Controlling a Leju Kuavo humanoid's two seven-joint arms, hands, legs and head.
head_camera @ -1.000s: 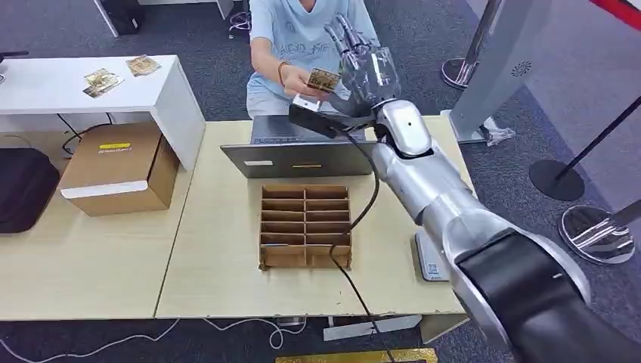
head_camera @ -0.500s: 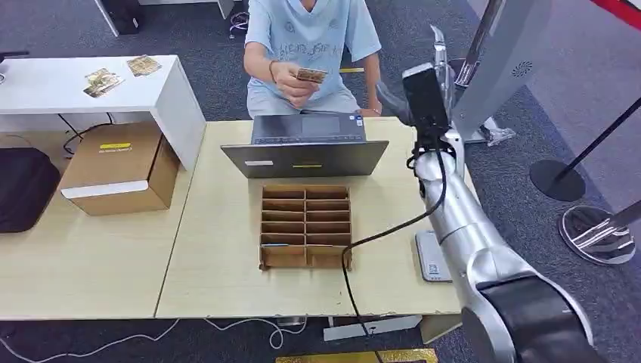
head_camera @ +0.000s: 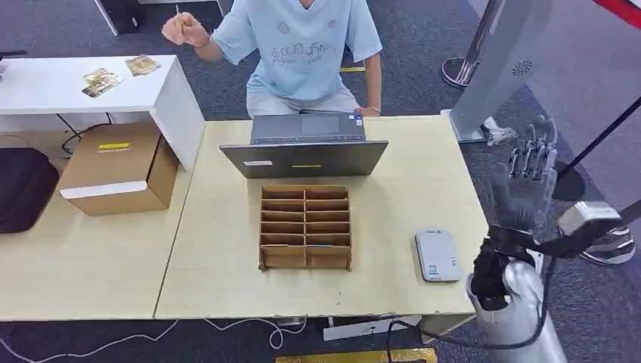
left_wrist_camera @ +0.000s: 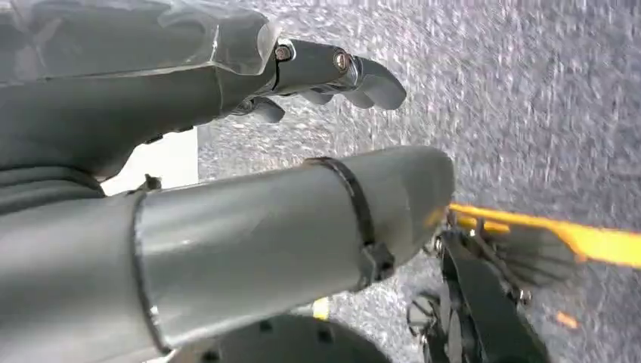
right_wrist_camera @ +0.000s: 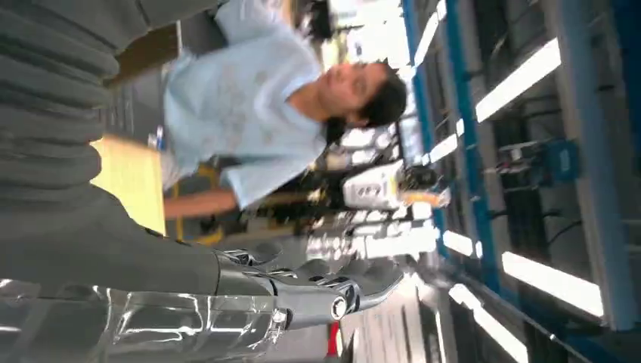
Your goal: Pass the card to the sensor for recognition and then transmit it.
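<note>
My right hand (head_camera: pixel 528 184) is raised beside the table's right edge, fingers straight up and spread, holding nothing. In the right wrist view the same hand (right_wrist_camera: pixel 249 299) is stretched out with nothing in it. The grey sensor pad (head_camera: pixel 437 255) lies on the table near its front right corner, to the left of that hand. A person in a light blue shirt (head_camera: pixel 302 45) sits behind the laptop (head_camera: pixel 306 147) with one fist (head_camera: pixel 181 30) raised towards the white side table; whether it holds a card is too blurred to tell. My left hand (left_wrist_camera: pixel 227 136) hangs over grey carpet, fingers apart and holding nothing.
A cardboard divider tray (head_camera: pixel 305 227) stands mid-table in front of the laptop. Two cards (head_camera: pixel 102 79) lie on the white side table (head_camera: pixel 45 91) at the far left, with a cardboard box (head_camera: pixel 117 168) below it. Stanchion bases (head_camera: pixel 597 231) stand on the floor to the right.
A second ago my right hand was open and empty over the laptop, beside a card the person was holding. My arm then swung back to the table's right side, and the person's hand rose to the left.
</note>
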